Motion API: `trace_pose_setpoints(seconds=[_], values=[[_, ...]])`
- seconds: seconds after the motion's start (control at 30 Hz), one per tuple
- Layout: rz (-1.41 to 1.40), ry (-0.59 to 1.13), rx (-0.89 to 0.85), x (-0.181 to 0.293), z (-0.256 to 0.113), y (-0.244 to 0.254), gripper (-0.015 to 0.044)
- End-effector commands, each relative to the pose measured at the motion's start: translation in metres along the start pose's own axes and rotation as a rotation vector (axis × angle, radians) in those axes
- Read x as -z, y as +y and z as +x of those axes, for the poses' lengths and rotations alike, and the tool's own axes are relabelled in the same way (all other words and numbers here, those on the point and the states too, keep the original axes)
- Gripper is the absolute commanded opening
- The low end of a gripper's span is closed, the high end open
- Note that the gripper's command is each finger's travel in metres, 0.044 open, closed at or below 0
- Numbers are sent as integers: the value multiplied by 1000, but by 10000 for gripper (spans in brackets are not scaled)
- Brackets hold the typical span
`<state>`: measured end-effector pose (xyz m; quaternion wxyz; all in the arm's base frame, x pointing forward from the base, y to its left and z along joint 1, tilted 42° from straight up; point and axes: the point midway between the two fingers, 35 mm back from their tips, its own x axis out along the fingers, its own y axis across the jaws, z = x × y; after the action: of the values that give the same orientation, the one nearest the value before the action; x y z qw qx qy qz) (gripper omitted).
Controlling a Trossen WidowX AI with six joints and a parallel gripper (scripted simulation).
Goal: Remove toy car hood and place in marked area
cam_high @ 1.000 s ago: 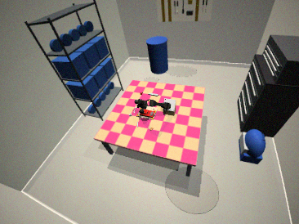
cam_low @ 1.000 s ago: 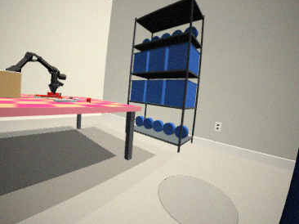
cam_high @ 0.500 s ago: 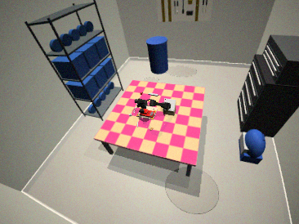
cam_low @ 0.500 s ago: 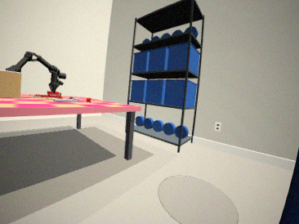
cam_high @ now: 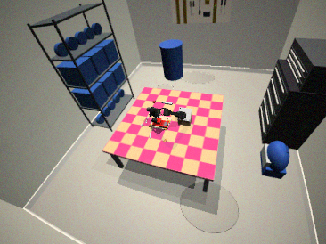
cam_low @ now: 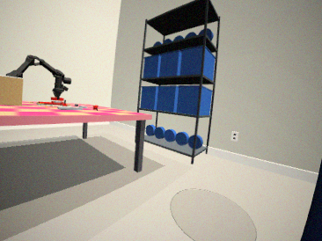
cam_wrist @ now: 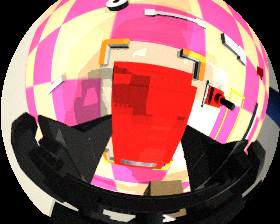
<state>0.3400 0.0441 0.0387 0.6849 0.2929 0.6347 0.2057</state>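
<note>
The red hood (cam_wrist: 150, 115) (cam_low: 57, 100) is between the two black fingers of my gripper (cam_wrist: 149, 122) (cam_low: 57, 97), which is shut on its sides. It fills the middle of the wrist view and hides most of what is below. Orange-and-white corner pieces (cam_wrist: 114, 46) stand around it. In the top view, red car parts (cam_high: 162, 125) show below the arm; hood and body cannot be told apart there. How high the hood is above the car is hard to tell. A thin yellow outline (cam_wrist: 238, 93), apparently the marked area, lies to the right in the wrist view.
A small red part with a black cylinder (cam_wrist: 227, 103) is between the hood and the outline. A white bar (cam_wrist: 175, 18), a white block (cam_wrist: 233, 47) and a small red cube (cam_wrist: 260, 72) (cam_low: 95, 107) lie on the checkered table (cam_high: 205, 166). A box (cam_low: 10, 91) stands near the arm's base.
</note>
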Motion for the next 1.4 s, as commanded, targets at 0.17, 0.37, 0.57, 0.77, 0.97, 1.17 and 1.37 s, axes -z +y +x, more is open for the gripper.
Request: trace_pose_setpoints(seconds=[0.17,0.37,0.57,0.77,0.97,1.17,1.37], values=[[-13,-16,1,-4,-24,1,0],[-12,-16,2,-3,-48,1,0],[3,-4,3,-3,-41,-14,0],[3,-9,15,-8,-44,-44,0],[2,-11,23,-9,-46,-75,0],[0,-13,29,-8,-49,-105,0],[-2,-14,31,-3,-50,-136,0]])
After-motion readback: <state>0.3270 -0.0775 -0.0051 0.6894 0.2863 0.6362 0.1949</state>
